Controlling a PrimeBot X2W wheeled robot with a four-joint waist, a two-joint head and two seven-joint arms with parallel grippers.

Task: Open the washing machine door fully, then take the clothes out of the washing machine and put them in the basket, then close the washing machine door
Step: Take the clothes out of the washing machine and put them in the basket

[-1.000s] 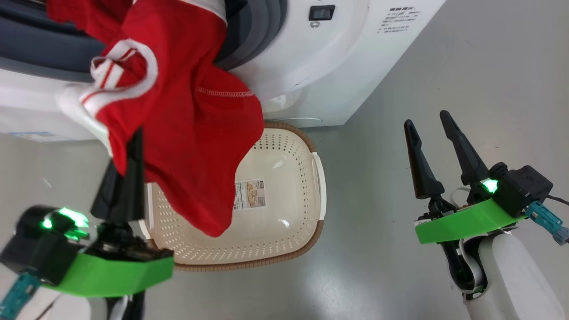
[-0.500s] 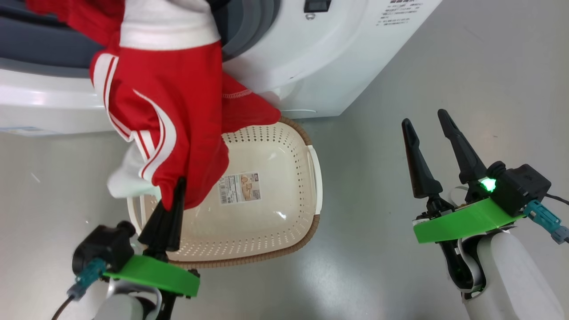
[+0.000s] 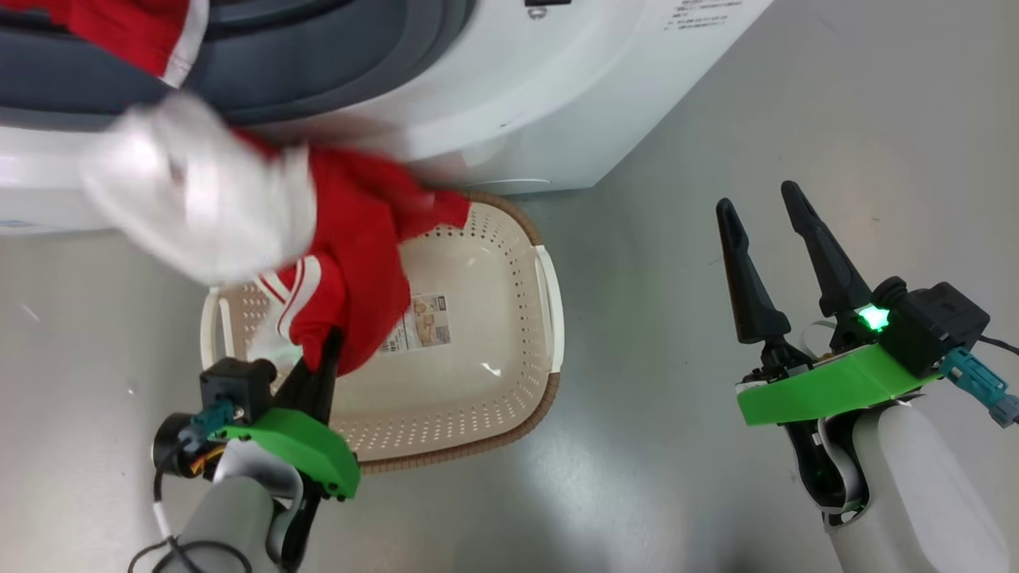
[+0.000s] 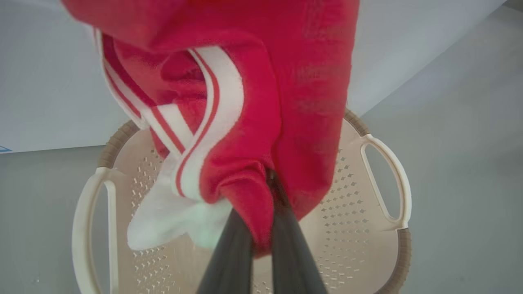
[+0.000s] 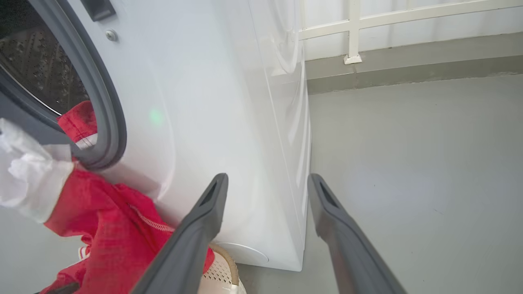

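My left gripper (image 3: 328, 344) is shut on a red garment with white stripes (image 3: 358, 263), low over the cream basket (image 3: 478, 334) on the floor. In the left wrist view the cloth (image 4: 261, 122) bunches around my fingers (image 4: 286, 228) above the basket (image 4: 384, 196). A blurred white cloth (image 3: 191, 215) hangs with it. More red clothes (image 3: 119, 32) lie in the washing machine (image 3: 509, 95) opening, also seen in the right wrist view as red cloth (image 5: 79, 120) at the grey gasket (image 5: 106, 106). My right gripper (image 3: 764, 211) stands open over bare floor, empty. The door is out of view.
The grey floor (image 3: 716, 103) stretches right of the machine. The right wrist view shows a white railing (image 5: 355, 24) and a low kerb (image 5: 408, 69) behind the machine's side.
My left gripper has pulled the red garment down and out of the drum to just over the basket. The white cloth has come out with it. The right arm has barely moved.
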